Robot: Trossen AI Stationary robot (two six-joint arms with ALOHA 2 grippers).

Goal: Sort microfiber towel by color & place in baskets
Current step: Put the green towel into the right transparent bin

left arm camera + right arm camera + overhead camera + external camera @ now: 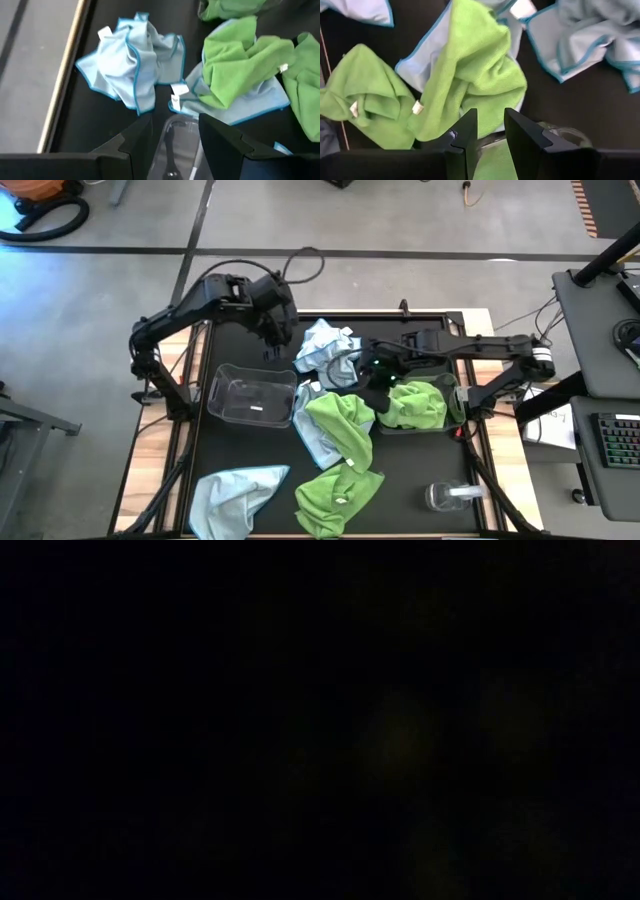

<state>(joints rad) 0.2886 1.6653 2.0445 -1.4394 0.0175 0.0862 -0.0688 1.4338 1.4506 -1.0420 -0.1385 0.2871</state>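
At table centre, seen from above, a lime green towel (340, 425) lies crumpled over a pale blue towel (312, 430). A second blue towel (328, 345) sits at 12 o'clock from this pair, a third blue towel (232, 492) at 8 o'clock near the table's front edge, and another green towel (338, 492) at 6 o'clock. At 3 o'clock, one clear basket (455, 402) holds a bunched green cloth (418, 405); at 9 o'clock, the other basket (250, 397) holds no cloth.

Right gripper (378, 380): the arm reaches in level from 3 o'clock, elbow folded near the table's right edge, its tip above the inner end of the filled basket. In the right wrist view its fingers (465, 132) stand slightly apart with nothing between them, over green cloth and the basket rim.

Left gripper (275, 332): the arm arches over from 10 o'clock, wrist bent downward near the table's far edge. Its fingers (220, 137) are spread, gripping nothing, above the unfilled basket's rim.

The low view is dark; nothing can be told from it.
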